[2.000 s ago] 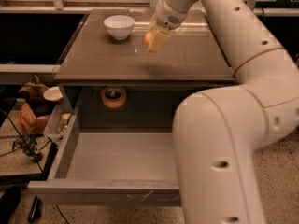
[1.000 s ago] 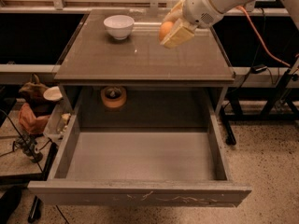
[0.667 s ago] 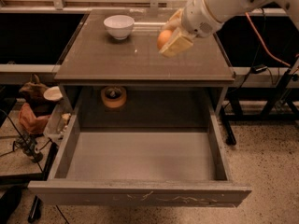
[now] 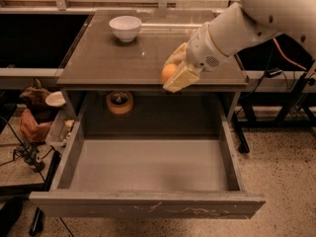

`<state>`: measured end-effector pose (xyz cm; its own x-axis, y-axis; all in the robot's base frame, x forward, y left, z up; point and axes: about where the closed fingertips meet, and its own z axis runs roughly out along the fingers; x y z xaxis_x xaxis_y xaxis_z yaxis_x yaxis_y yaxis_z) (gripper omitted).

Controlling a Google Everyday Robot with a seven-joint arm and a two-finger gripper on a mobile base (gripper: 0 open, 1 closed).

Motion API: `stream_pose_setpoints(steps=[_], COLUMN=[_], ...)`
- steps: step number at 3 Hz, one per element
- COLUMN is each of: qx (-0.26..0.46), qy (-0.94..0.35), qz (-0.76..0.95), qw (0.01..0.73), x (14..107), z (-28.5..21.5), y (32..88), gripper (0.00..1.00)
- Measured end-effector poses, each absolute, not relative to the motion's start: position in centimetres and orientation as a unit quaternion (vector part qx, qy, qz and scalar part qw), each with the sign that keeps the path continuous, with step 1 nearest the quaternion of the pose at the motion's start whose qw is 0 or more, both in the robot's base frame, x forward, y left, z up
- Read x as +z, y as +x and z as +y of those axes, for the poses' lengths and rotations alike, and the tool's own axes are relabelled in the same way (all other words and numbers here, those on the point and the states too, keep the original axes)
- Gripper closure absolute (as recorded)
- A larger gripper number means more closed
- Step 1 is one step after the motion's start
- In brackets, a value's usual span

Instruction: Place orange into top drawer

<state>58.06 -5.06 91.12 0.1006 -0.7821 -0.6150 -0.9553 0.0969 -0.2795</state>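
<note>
My gripper is shut on the orange, a small round orange fruit held between the cream fingers. It hangs in the air over the front edge of the table top, above the back of the open top drawer. The drawer is pulled far out, with a plain grey floor and a scratched front panel. Only a tape roll lies on its floor.
A white bowl stands on the brown table top at the back left. A tan tape roll sits inside the drawer at the back left. Clutter and cables stand at the left. Table legs and cables are at the right.
My gripper has carried the orange from above the middle of the table top forward to the front edge, over the open drawer. The arm has swung out to the right.
</note>
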Motion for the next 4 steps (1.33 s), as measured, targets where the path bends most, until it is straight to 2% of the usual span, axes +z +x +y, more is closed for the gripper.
stream_pose_setpoints(steps=[2,4], qx=[0.111,0.184], qy=[-0.644,-0.623], qz=[0.684,0.684], qw=[0.324,0.332], x=[88.7,81.3], z=[-5.1,-1.3], y=[58.5,55.8], gripper=[1.0,1.0])
